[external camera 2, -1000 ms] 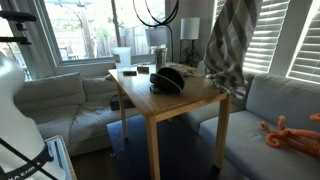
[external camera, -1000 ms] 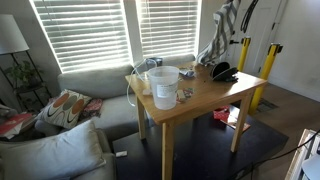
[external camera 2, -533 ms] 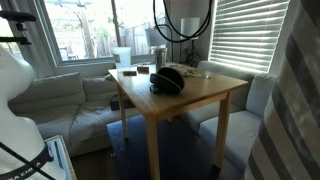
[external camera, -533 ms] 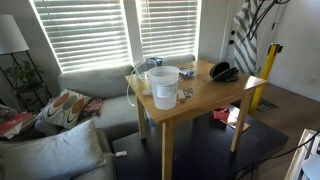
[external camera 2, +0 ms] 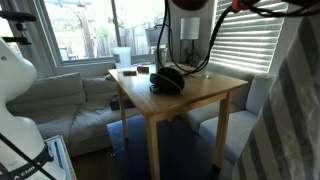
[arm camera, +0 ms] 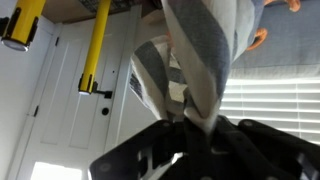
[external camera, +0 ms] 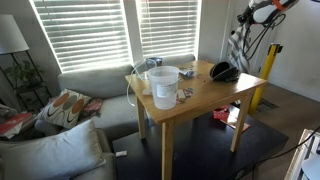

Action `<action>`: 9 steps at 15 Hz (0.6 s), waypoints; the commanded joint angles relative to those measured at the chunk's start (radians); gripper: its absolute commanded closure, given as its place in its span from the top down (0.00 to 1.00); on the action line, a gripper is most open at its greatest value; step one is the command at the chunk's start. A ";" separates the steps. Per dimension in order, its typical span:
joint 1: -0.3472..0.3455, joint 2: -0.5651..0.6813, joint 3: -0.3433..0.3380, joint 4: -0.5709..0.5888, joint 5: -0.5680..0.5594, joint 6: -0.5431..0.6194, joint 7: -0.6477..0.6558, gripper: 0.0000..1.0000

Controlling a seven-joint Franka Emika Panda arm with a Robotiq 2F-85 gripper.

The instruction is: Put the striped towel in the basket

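The striped towel (external camera: 239,48), grey and white, hangs in the air beyond the table's far end, beside a yellow post. My gripper (external camera: 244,20) holds its top. In an exterior view the towel (external camera 2: 291,112) fills the right foreground, close to the camera. In the wrist view my gripper (arm camera: 195,120) is shut on the towel (arm camera: 200,50), which drapes away from the jaws. I can make out no basket in any view.
A wooden table (external camera: 205,97) (external camera 2: 190,103) carries a white bucket (external camera: 163,87), a black headset-like object (external camera: 224,71) (external camera 2: 167,79) and small items. Grey sofas (external camera: 95,85) (external camera 2: 60,100) flank the table. Yellow posts (external camera: 268,70) stand by a white door.
My gripper has carried the towel from above the table's end sideways and off the table, toward the yellow posts. It now fills the foreground of an exterior view.
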 commanded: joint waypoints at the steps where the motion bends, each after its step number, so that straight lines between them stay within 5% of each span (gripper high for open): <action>1: 0.018 0.062 0.015 -0.020 -0.023 -0.038 0.062 0.01; 9: 0.059 0.214 -0.003 -0.015 -0.035 -0.178 0.127 0.01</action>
